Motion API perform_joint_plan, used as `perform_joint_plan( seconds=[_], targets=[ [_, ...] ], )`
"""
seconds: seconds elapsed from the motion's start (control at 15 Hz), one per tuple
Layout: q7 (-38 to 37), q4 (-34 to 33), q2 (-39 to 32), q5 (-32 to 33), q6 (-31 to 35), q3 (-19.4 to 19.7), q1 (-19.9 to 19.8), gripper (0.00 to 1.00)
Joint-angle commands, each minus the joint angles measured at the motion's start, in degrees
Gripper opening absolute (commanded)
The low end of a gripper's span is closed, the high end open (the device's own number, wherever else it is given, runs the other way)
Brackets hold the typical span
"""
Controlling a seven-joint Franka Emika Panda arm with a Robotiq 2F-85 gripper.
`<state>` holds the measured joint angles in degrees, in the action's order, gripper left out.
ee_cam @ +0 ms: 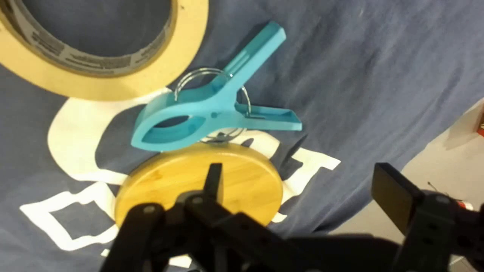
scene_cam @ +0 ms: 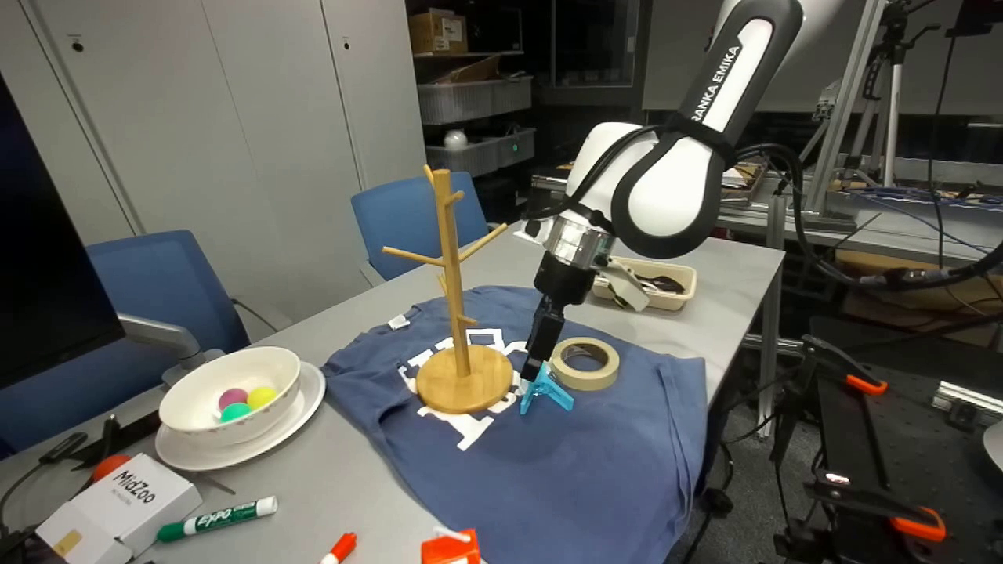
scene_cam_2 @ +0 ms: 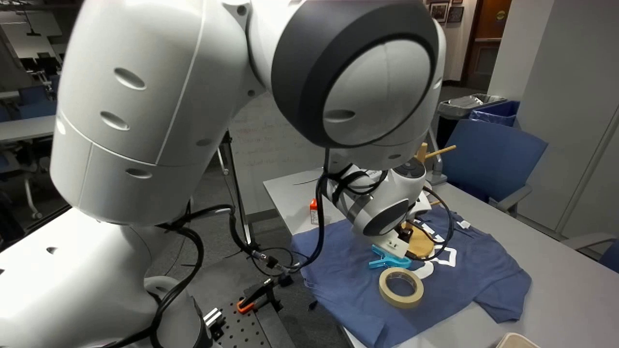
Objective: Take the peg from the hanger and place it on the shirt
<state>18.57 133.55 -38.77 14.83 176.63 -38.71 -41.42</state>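
The teal peg point(scene_cam: 548, 385) lies on the shirt, between the hanger's base and a tape roll. It also shows in an exterior view point(scene_cam_2: 389, 259) and in the wrist view point(ee_cam: 227, 104). The wooden hanger point(scene_cam: 452, 266) stands upright on the navy shirt point(scene_cam: 580, 470); its disc base point(ee_cam: 249, 181) is close beside the peg, and I cannot tell if they touch. My gripper point(ee_cam: 298, 170) is open and empty. In the wrist view one finger overlaps the disc and the peg is outside the jaws. In an exterior view the fingertips point(scene_cam: 533, 368) appear just above the peg.
A tape roll point(scene_cam: 584, 381) lies on the shirt beside the peg. The hanger's pole and side arms rise near the gripper. A beige tray point(scene_cam: 674, 298) is behind the wrist. A bowl point(scene_cam: 235, 427) with balls, a white box point(scene_cam: 125, 501) and a green marker point(scene_cam: 219, 518) are on the table.
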Motion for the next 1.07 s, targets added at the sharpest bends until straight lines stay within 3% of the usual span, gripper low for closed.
perform_joint_plan(
  seconds=[0.0, 0.2, 0.53, 1.0],
  targets=[
    [-0.53, 2.41, 6.78, -3.4, -1.61, -0.99, 2.24, 1.0],
    [-0.66, 3.67, 11.1, -5.11, -2.58, -2.27, 3.15, 1.0],
    [-0.37, 5.46, 19.04, -8.11, -4.38, -1.18, 6.39, 1.0],
    [-5.02, 7.38, 30.67, -3.85, -13.72, -0.62, 7.54, 1.0]
  ],
)
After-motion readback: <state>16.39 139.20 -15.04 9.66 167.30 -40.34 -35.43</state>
